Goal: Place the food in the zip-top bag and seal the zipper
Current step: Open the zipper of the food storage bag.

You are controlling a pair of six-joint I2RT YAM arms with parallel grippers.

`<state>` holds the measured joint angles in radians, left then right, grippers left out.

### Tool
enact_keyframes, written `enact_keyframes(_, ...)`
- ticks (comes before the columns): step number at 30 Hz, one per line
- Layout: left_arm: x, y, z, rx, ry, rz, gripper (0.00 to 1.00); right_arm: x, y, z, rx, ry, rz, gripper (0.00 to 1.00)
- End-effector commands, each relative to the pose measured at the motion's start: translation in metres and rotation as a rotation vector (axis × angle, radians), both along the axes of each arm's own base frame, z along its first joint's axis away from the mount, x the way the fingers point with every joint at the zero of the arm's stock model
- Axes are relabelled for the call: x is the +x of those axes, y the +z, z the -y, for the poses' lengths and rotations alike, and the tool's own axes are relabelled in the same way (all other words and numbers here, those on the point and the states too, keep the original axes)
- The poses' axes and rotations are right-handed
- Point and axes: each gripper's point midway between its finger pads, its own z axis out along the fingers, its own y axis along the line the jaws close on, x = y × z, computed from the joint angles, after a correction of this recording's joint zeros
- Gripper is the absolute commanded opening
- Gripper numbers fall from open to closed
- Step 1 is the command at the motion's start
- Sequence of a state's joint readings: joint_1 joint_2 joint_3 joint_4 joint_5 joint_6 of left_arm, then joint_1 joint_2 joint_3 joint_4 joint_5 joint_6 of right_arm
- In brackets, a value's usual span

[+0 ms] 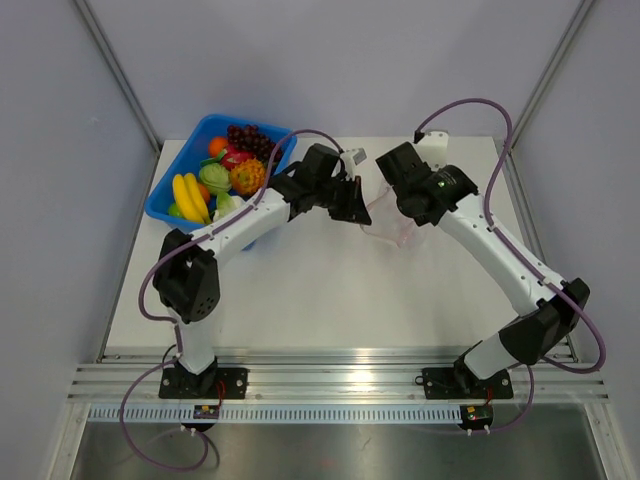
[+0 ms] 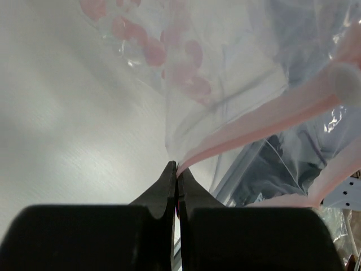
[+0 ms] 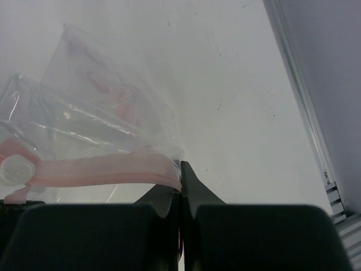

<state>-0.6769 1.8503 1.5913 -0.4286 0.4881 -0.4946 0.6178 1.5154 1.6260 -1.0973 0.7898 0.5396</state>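
Observation:
The zip-top bag (image 1: 395,232) hangs crumpled between my two grippers near the table's back middle, clear plastic with pink print. My left gripper (image 2: 177,169) is shut on one end of the pink zipper (image 2: 265,118). The right gripper (image 3: 181,169) is shut on the zipper (image 3: 101,169) at the bag's other end. A white round slider (image 3: 12,169) sits on the strip. The bag (image 3: 96,107) looks empty. The food lies in the blue tray (image 1: 205,125): yellow bananas (image 1: 190,197), purple grapes (image 1: 250,138), an orange (image 1: 217,146) and a pale green cabbage (image 1: 213,175).
The blue tray stands at the table's back left, right beside the left arm's forearm (image 1: 250,215). Metal frame posts (image 1: 120,70) rise at the back corners. A rail (image 1: 340,385) runs along the near edge by the arm bases.

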Motion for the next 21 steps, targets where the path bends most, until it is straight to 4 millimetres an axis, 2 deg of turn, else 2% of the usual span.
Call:
enact_keyframes(1, 0.01, 0.036, 0.008, -0.054, -0.08, 0.052, 0.0, 0.001, 0.043, 0.028, -0.119, -0.081, 0.08, 0.0)
enact_keyframes(2, 0.01, 0.037, 0.012, -0.063, -0.093, 0.042, 0.0, 0.004, 0.05, 0.026, -0.117, -0.076, 0.091, 0.0)
enact_keyframes(4, 0.009, 0.038, 0.018, -0.086, -0.114, 0.024, 0.0, 0.005, 0.05, 0.023, -0.114, -0.066, 0.087, 0.0)
enact_keyframes(6, 0.01, 0.034, 0.02, -0.088, -0.115, 0.021, 0.0, 0.01, 0.039, 0.016, -0.101, -0.045, 0.065, 0.0)
enact_keyframes(7, 0.011, 0.026, 0.02, -0.078, -0.116, 0.011, 0.0, 0.01, 0.032, 0.013, -0.098, -0.036, 0.052, 0.0)
enact_keyframes(8, 0.011, 0.015, 0.018, -0.062, -0.116, -0.003, 0.0, 0.012, 0.013, 0.007, -0.091, -0.022, 0.014, 0.0)
enact_keyframes(10, 0.013, 0.0, 0.016, -0.043, -0.112, -0.029, 0.0, 0.013, -0.006, 0.0, -0.073, -0.006, -0.021, 0.0)
enact_keyframes(11, 0.016, -0.008, 0.014, -0.032, -0.1, -0.042, 0.0, 0.013, -0.024, -0.003, -0.073, 0.003, -0.057, 0.0)
enact_keyframes(13, 0.022, -0.016, 0.01, -0.009, -0.073, -0.061, 0.0, 0.016, -0.04, -0.015, -0.025, 0.013, -0.074, 0.0)
enact_keyframes(14, 0.027, -0.02, 0.007, 0.0, -0.063, -0.068, 0.0, 0.018, -0.052, -0.019, -0.019, 0.012, -0.097, 0.0)
enact_keyframes(17, 0.037, -0.027, -0.004, 0.035, -0.039, -0.067, 0.0, 0.025, -0.069, -0.032, 0.016, 0.014, -0.131, 0.0)
enact_keyframes(19, 0.046, -0.032, -0.015, 0.074, -0.002, -0.054, 0.0, 0.032, -0.075, -0.041, 0.029, 0.027, -0.141, 0.0)
enact_keyframes(21, 0.055, -0.043, -0.034, 0.137, 0.042, -0.052, 0.0, 0.038, -0.077, -0.049, 0.046, 0.041, -0.14, 0.0)
